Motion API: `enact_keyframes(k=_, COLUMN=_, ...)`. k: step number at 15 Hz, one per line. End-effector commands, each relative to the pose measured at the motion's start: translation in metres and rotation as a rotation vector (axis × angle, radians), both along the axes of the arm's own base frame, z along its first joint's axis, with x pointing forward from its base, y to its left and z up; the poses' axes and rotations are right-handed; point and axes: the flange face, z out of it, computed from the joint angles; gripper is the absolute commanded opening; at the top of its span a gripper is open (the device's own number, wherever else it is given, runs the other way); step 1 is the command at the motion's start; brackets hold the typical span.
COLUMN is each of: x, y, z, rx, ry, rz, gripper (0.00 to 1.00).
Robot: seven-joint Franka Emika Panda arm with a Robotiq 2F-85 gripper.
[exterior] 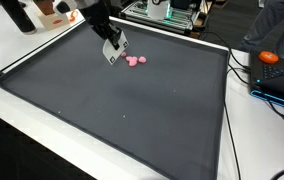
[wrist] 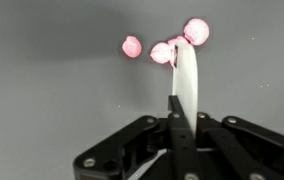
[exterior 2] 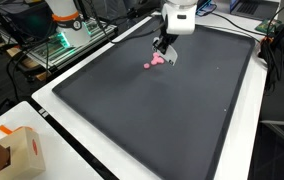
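1. My claw [wrist: 174,108] rises from the bottom middle of the wrist view with its jaws drawn close together, pinching a white strip [wrist: 185,75] that sticks straight up out of them.
2. The top end of the strip reaches a small group of pink pieces [wrist: 131,46] in the upper middle of the wrist view. One piece lies apart to the left, one touches the strip's left edge, and one sits at its upper right tip.
3. In an exterior view the claw [exterior: 115,52] hangs low in the upper middle of the frame, with the pink pieces [exterior: 134,60] just beside it to the right.
4. In an exterior view from another angle the claw [exterior 2: 163,48] is in the upper middle, and the pink pieces [exterior 2: 156,62] lie just below it and slightly left.
5. The pieces rest on a dark mat [exterior: 132,120] that covers most of the white desk [exterior: 22,45], close to the mat's far edge.
6. I cannot tell from the exterior views whether the strip touches the mat.
7. Off the mat, an orange thing [exterior: 269,57] sits at the upper right of one frame, and a cardboard box [exterior 2: 17,150] at the lower left of another, both well apart from the claw.
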Motion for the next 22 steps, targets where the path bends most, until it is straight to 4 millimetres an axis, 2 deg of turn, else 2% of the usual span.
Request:
enact_keyframes(k=1, x=-0.029, y=-0.024, z=-0.003, rx=0.102, ry=-0.031, rz=-0.040, gripper=0.01)
enact_keyframes(k=7, x=-0.059, y=-0.056, z=-0.015, rx=0.229, ry=-0.063, rz=-0.070, gripper=0.01)
enact_keyframes(k=13, x=-0.081, y=-0.081, z=-0.024, rx=0.279, ry=-0.082, rz=-0.115, gripper=0.01)
enact_keyframes(k=18, x=-0.090, y=-0.093, z=-0.030, rx=0.268, ry=-0.102, rz=-0.180, gripper=0.01)
enact_keyframes(k=22, x=-0.095, y=-0.093, z=-0.035, rx=0.249, ry=-0.113, rz=-0.181, gripper=0.01)
